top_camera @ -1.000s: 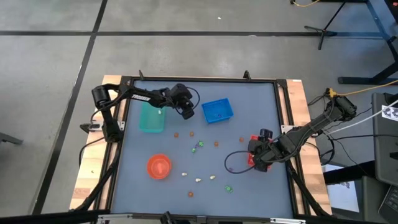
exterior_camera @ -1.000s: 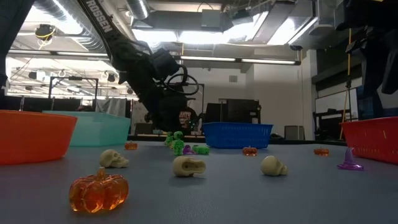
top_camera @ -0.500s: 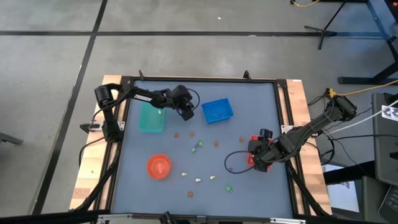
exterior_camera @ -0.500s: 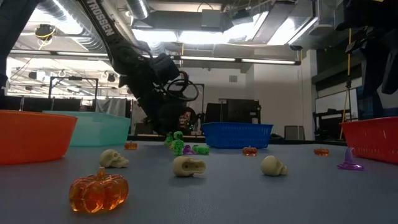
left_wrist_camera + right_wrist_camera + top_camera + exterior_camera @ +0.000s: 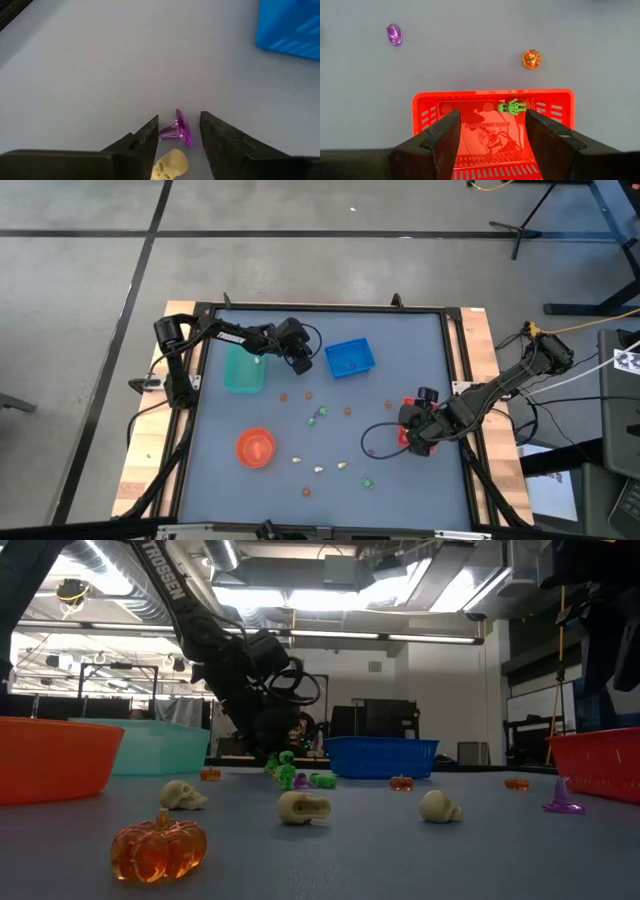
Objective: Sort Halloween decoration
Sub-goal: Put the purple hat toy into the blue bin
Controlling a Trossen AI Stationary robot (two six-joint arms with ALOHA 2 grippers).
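high view looks straight down on the whole surface (image 5: 300,370); low view sits level at its edge, facing the room. both share the blue tray (image 5: 350,358); wrist views look down close.

A teal tray (image 5: 243,370) sits just beside the left gripper (image 5: 298,360), a blue tray (image 5: 350,358) near its other side, an orange bowl (image 5: 255,447) farther off; a red tray (image 5: 492,127) lies under the right gripper (image 5: 411,431)

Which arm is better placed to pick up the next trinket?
Left, probably. The left hand is open with a purple witch hat between its fingers, while the right hand hangs open over the red tray.
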